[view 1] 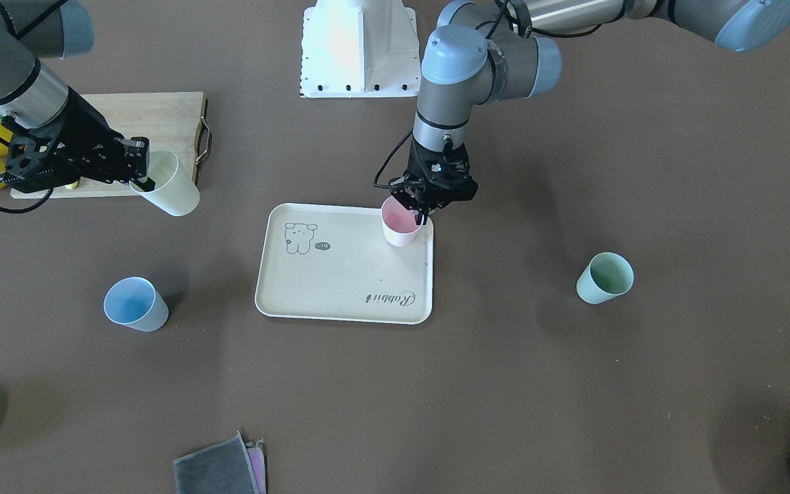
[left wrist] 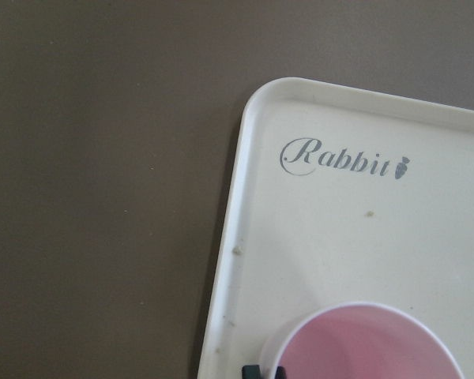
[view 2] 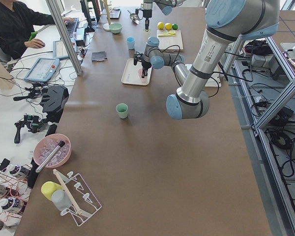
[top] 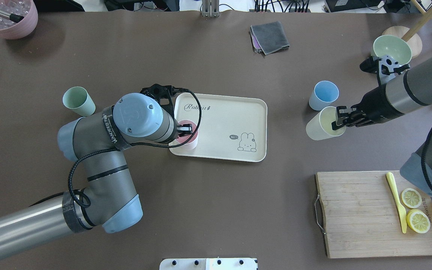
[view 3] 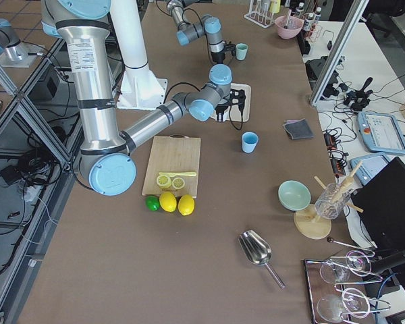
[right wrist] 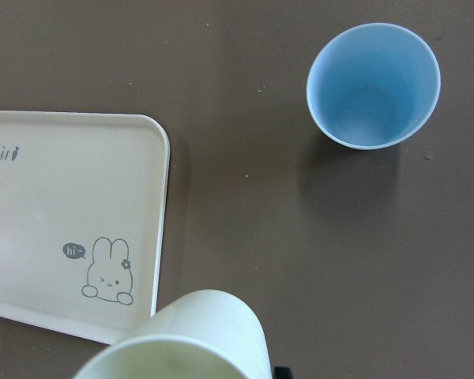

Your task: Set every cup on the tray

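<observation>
**Left pincer (view 1: 422, 209).** It appears closed on the rim wall of the pink cup (view 1: 400, 223), one finger inside and one outside. The cup stands upright directly beneath it, in the tray's (view 1: 340, 288) corner on the robot's left, near the base. Whether the grip is firm cannot be confirmed.

**Right pincer (top: 338, 122).** It is closed on the rim of the yellow cup (top: 319, 129). The cup is tilted, its base pointing towards the tray. Judged lifted off the desk (top: 216, 210), though this is not certain.

**Just beyond the right pincer.** The blue cup (top: 324, 95) stands upright on the desk, on the side away from the robot and close to the held cup.

**Further from the right pincer.** The tray lies towards the robot's left, well apart. Its long axis runs left to right, so a short end faces this pincer. The rabbit end is bare.

**Furthest.** The mint cup (top: 78, 101) stands upright on the desk, to the left of the left pincer and off the tray.

**Assessment.** One cup is on the tray, one is in carriage and two are outstanding. The yellow cup needs a leftward carry to the tray's bare end. The right arm is nearer the blue cup and the left arm nearer the mint cup.
</observation>
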